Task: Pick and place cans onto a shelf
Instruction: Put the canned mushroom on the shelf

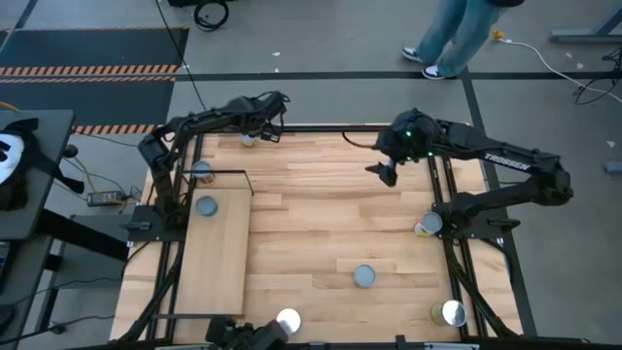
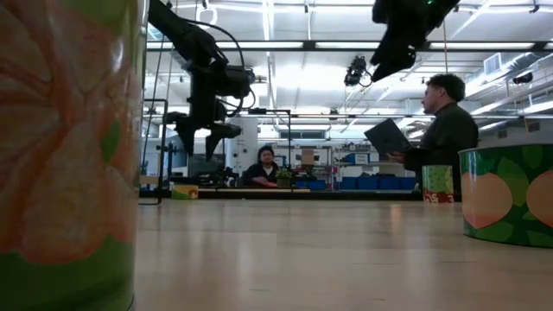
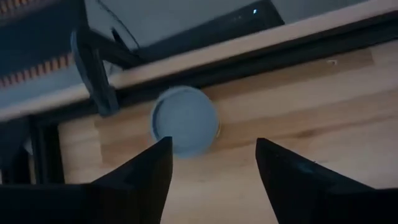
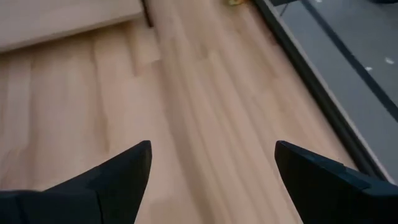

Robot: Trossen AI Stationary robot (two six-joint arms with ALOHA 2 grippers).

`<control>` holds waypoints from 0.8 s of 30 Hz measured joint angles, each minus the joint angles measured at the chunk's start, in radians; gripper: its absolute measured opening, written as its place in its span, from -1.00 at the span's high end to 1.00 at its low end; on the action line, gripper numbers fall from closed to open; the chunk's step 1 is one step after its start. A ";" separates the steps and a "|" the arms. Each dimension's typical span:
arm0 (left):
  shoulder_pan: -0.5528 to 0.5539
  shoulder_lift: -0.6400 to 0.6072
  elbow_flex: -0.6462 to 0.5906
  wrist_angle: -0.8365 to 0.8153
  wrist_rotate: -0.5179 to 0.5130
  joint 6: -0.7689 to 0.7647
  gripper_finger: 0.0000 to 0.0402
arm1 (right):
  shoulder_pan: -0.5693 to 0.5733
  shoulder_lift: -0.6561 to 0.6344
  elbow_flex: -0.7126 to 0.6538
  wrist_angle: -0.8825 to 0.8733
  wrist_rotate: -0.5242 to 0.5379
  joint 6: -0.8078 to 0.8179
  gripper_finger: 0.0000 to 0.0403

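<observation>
The shelf point(image 1: 219, 248) is a light-wood board in a black frame along the table's left side. One blue-topped can stands on its far end, another on the tabletop just beyond it. My left gripper point(image 1: 264, 128) is open above the table's far edge. A can with a pale-blue top point(image 3: 184, 121) stands on the tabletop just ahead of its fingers and also shows in the high view point(image 1: 250, 139). My right gripper point(image 1: 385, 173) is open and empty, raised above the far right part of the table; it also shows in the right wrist view point(image 4: 211, 162).
Other cans stand on the tabletop: at the right edge point(image 1: 429, 225), near the middle point(image 1: 364, 277), at the near edge point(image 1: 289, 319) and in the near right corner point(image 1: 452, 312). The black table frame point(image 3: 261, 46) runs right behind the far can. A person point(image 1: 452, 34) stands beyond the table.
</observation>
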 joint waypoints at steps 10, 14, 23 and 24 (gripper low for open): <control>-0.082 -0.030 0.003 -0.009 0.026 0.001 0.08 | -0.073 0.086 0.000 0.092 -0.008 -0.012 -0.73; -0.162 -0.037 0.018 -0.038 0.012 -0.007 0.15 | -0.080 0.086 0.000 0.096 -0.006 -0.041 -0.73; -0.281 -0.037 0.016 -0.135 -0.217 -0.149 0.20 | -0.115 0.057 0.000 0.107 -0.005 -0.061 -0.73; -0.285 -0.037 0.009 -0.120 -0.226 -0.149 0.19 | -0.117 0.057 0.000 0.107 -0.007 -0.063 -0.73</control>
